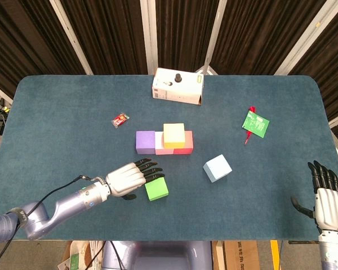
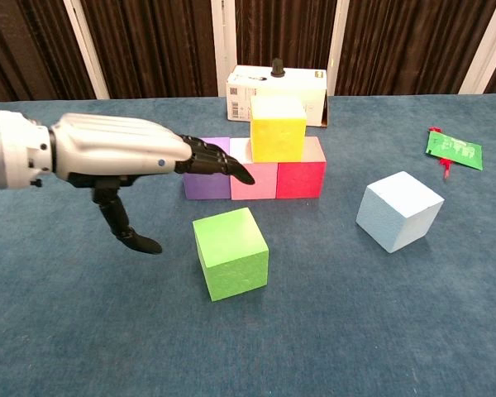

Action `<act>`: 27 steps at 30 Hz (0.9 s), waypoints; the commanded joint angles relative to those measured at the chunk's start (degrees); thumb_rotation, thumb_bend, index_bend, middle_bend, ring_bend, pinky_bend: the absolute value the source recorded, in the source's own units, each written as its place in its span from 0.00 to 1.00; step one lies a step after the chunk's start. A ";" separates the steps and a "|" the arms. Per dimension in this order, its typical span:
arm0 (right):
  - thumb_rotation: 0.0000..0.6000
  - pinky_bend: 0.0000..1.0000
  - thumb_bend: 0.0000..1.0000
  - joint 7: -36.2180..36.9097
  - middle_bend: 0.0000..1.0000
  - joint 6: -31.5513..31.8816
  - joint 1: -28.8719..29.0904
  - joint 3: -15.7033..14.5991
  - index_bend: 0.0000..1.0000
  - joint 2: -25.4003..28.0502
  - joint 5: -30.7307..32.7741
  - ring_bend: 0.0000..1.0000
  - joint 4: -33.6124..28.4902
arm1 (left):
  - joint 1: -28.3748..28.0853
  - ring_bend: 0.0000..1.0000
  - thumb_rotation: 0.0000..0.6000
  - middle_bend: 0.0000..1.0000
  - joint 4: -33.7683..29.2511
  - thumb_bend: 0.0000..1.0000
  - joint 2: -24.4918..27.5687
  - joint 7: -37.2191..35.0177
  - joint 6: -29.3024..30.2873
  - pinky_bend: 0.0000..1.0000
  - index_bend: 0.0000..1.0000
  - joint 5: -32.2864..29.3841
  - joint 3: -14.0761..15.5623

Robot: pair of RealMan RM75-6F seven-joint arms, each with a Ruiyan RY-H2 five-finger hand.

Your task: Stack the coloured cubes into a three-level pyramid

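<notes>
A purple cube, a pink cube and a red cube stand in a row mid-table, with a yellow cube on top over the pink and red ones. A green cube lies loose in front of the row, and a light blue cube lies to its right. My left hand hovers open just left of the green cube, fingers stretched over its top left edge and thumb hanging down beside it. My right hand is open at the table's near right corner.
A white box with a black knob stands behind the row. A small red wrapper lies to the left of the cubes, and a green packet lies at the right.
</notes>
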 commanded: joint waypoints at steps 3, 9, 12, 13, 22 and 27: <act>1.00 0.00 0.25 0.07 0.05 0.05 -0.10 0.09 0.03 0.17 0.39 0.00 -0.63 | -1.80 0.00 1.00 0.07 1.84 0.30 -3.18 0.94 -1.10 0.00 0.05 -1.95 -0.08; 1.00 0.00 0.25 0.31 0.05 0.13 -0.22 0.19 0.03 0.23 0.83 0.00 -1.22 | -3.18 0.00 1.00 0.08 3.14 0.30 -5.89 2.70 -1.97 0.00 0.06 -3.74 -0.40; 1.00 0.00 0.25 0.50 0.05 0.07 -0.27 0.37 0.03 0.27 1.38 0.00 -1.44 | -3.75 0.00 1.00 0.09 4.05 0.31 -7.26 3.41 -2.35 0.00 0.07 -4.85 -0.29; 1.00 0.00 0.25 0.59 0.05 0.07 -0.29 0.40 0.03 0.32 1.49 0.00 -1.52 | -3.84 0.00 1.00 0.10 4.27 0.32 -7.56 3.65 -2.31 0.00 0.08 -5.03 -0.14; 1.00 0.00 0.25 1.33 0.05 -0.02 -0.38 0.54 0.03 0.31 2.05 0.00 -2.01 | -4.64 0.00 1.00 0.13 5.98 0.33 -8.58 5.86 -3.01 0.00 0.11 -7.08 0.94; 1.00 0.00 0.25 1.50 0.05 -0.32 -0.29 0.76 0.03 0.15 2.73 0.00 -2.10 | -5.12 0.00 1.00 0.16 6.26 0.33 -8.87 7.52 -3.26 0.00 0.15 -8.08 1.16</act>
